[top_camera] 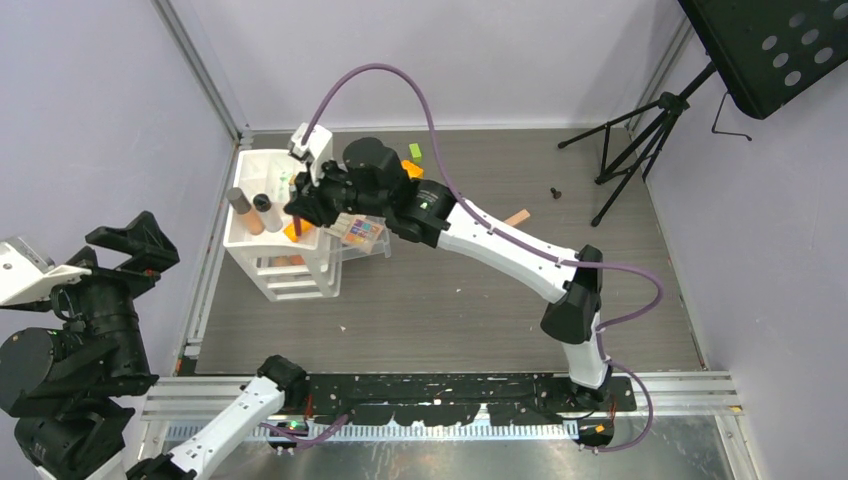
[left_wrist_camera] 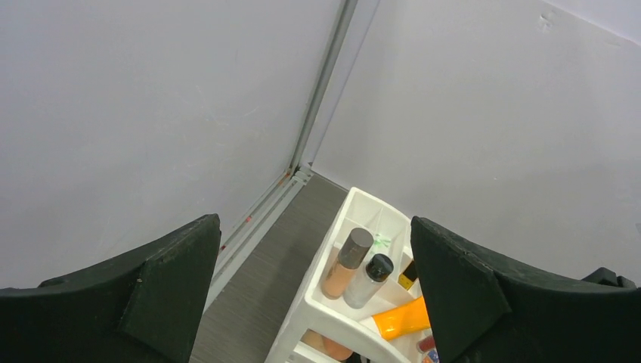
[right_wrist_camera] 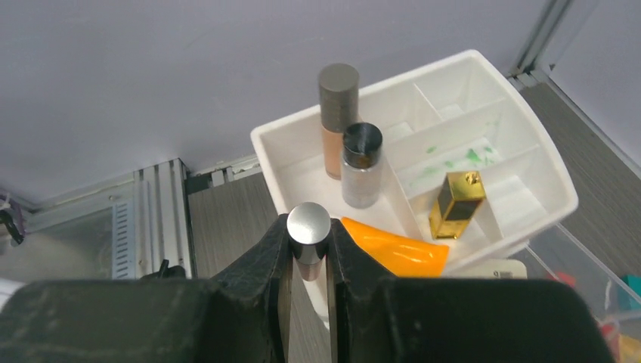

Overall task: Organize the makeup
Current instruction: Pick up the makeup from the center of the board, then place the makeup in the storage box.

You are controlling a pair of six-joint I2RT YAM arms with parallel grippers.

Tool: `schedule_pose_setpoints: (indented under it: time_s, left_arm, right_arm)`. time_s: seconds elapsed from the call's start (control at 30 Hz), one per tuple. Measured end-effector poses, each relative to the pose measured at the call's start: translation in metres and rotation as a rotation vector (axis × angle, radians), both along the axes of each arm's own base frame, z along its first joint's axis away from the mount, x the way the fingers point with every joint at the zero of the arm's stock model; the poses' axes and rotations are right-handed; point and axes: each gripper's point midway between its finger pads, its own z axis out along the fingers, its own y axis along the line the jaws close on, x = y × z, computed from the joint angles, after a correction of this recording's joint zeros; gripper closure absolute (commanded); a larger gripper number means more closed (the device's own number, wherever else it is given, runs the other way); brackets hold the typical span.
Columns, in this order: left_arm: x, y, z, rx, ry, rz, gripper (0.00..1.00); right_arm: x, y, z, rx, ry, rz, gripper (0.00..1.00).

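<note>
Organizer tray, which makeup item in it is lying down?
The orange tube; the beige bottle, the black-capped bottle and the gold lipstick stand on end.

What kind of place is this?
Probably a lab robot cell, not a home: plain lilac walls on an aluminium frame, a robot arm bolted to a base plate, a tripod in the corner.

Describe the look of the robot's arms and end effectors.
Both the right arm and left arm have white links between black joints, each trailing a purple cable and showing a small green light. The left end effector and right end effector are matte black, with two wedge-shaped fingers.
</note>
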Motion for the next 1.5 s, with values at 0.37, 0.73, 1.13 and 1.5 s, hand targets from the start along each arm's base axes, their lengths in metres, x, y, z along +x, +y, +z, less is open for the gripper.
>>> schedule_pose_setpoints:
  time_s: [0.37,0.73,1.13,1.5]
  left_arm:
    - [0.012,-0.01,0.0,0.03,0.03,-0.031,0.01]
    - [0.012,-0.011,-0.001,0.033,0.033,-0.039,0.01]
    - [0.013,-0.012,-0.003,0.04,0.044,-0.046,0.01]
    - [0.012,-0.012,-0.004,0.043,0.049,-0.052,0.01]
  right_arm:
    - [0.004,0.045,-0.017,-0.022,-0.119,0.024,1.0]
    - [0.005,0.073,-0.042,-0.077,-0.235,0.03,0.98]
    - [-0.016,0.101,-0.056,-0.119,-0.387,0.03,0.73]
    - [-0.005,0.106,-0.067,-0.14,-0.426,-0.014,0.5]
